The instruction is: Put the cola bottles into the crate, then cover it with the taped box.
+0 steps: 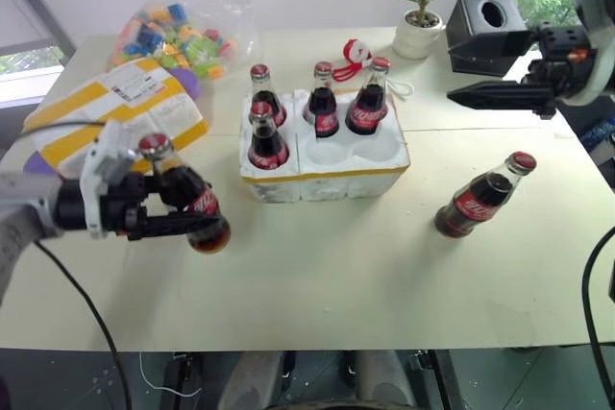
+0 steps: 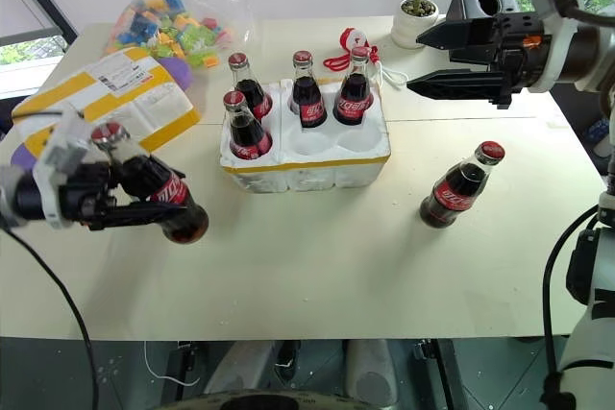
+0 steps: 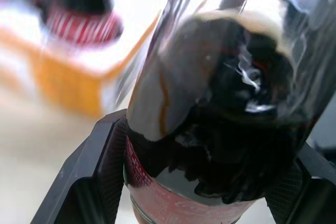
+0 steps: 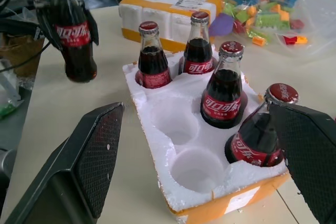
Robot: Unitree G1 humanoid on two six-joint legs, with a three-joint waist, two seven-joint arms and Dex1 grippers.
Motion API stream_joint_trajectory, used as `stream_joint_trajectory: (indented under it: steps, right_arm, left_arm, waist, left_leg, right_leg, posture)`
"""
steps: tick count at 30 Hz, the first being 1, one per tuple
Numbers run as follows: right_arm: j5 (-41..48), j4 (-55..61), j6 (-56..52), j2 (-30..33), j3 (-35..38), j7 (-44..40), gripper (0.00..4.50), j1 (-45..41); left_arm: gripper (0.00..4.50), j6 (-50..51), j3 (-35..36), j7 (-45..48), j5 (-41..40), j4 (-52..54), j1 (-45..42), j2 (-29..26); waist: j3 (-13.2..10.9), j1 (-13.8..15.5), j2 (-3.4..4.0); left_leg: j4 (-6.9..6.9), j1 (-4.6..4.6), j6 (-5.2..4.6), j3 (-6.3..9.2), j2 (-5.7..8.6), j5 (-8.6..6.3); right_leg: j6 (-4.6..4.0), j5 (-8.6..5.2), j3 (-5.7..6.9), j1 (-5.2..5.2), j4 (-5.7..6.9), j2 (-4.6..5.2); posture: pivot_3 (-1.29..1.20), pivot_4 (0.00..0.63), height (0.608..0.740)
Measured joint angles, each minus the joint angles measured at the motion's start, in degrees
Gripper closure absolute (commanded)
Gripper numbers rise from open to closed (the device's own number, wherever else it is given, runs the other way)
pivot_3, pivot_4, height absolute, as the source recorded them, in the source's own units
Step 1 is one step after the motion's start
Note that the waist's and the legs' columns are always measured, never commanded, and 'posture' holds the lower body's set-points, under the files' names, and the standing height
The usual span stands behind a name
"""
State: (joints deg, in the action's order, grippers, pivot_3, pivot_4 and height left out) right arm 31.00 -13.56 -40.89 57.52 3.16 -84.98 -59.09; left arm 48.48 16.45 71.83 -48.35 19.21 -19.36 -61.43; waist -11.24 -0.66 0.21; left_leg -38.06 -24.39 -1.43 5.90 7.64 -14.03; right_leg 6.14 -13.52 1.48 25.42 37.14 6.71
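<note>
Glass bottle (image 1: 187,201) clamped tilted in left gripper (image 1: 154,213), crate (image 1: 327,165) to its right; right gripper (image 2: 452,60) gapes empty

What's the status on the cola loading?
Left gripper shut on a cola bottle, lifted off the table. Right gripper open to the right of the crate. Four bottles seated, one standing loose. Two wells free.
</note>
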Motion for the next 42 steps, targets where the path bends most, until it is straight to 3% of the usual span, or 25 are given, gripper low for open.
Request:
stream_joint_trajectory:
  steps: [5,9,12,25,33,42]
  right_arm:
    - [0.7,1.1,0.0,0.4,0.3,-0.3,0.0,0.3]
    - [1.2,2.7,-0.2,0.3,0.7,0.9,0.0,0.7]
    - [1.9,4.4,-1.0,0.3,1.9,2.2,0.0,2.1]
    - [4.9,9.6,-4.7,1.6,6.6,7.2,0.0,7.4]
    - [6.5,11.1,-5.0,1.7,7.5,10.1,0.0,9.8]
    - [8.0,11.2,-5.0,1.7,8.5,12.4,0.0,11.0]
  left_arm:
    - [1.69,1.6,-7.9,3.7,-0.9,-2.8,-11.9,0.4]
    - [1.69,3.3,-14.7,2.3,-0.6,-10.7,-30.1,11.5]
    - [1.69,1.9,-17.1,-1.6,2.0,-14.3,-34.7,17.7]
    - [1.69,1.3,-19.8,-13.6,7.8,-15.5,-33.8,28.5]
    - [1.69,0.0,-19.9,-28.1,13.1,-13.7,-33.7,38.1]
    - [1.69,6.3,-21.1,-32.9,14.7,-8.7,-33.8,37.2]
  waist:
    - [0.0,-0.1,-0.02]
    - [0.0,0.9,-0.07]
    - [0.0,0.9,-0.07]
    - [0.0,0.0,-0.08]
    - [0.0,1.4,-0.06]
    - [0.0,1.4,-0.05]
  left_leg:
    - [0.01,0.0,0.31,0.0,-0.01,0.19]
    - [-0.17,-0.01,0.3,0.03,0.04,0.2]
    - [-0.15,0.0,0.26,0.02,0.06,0.18]
    - [-0.13,-0.06,0.3,0.01,0.04,0.2]
    - [-0.16,0.0,0.29,0.01,0.05,0.2]
    - [-0.17,0.05,0.3,0.01,0.06,0.2]
  right_leg:
    - [0.0,0.0,0.0,0.0,0.04,-0.02]
    - [0.06,0.04,0.08,-0.1,0.05,-0.01]
    - [0.07,0.04,0.05,-0.07,0.04,0.02]
    - [0.07,0.04,0.03,-0.01,0.05,0.02]
    - [0.07,0.04,0.03,-0.08,0.05,0.03]
    - [0.07,0.04,0.03,-0.15,0.06,0.03]
  posture:
    - [0.0,0.15,0.732]
    - [0.0,0.15,0.732]
    - [0.0,0.15,0.732]
    - [0.0,0.15,0.732]
    - [0.0,0.15,0.732]
    - [0.0,0.15,0.732]
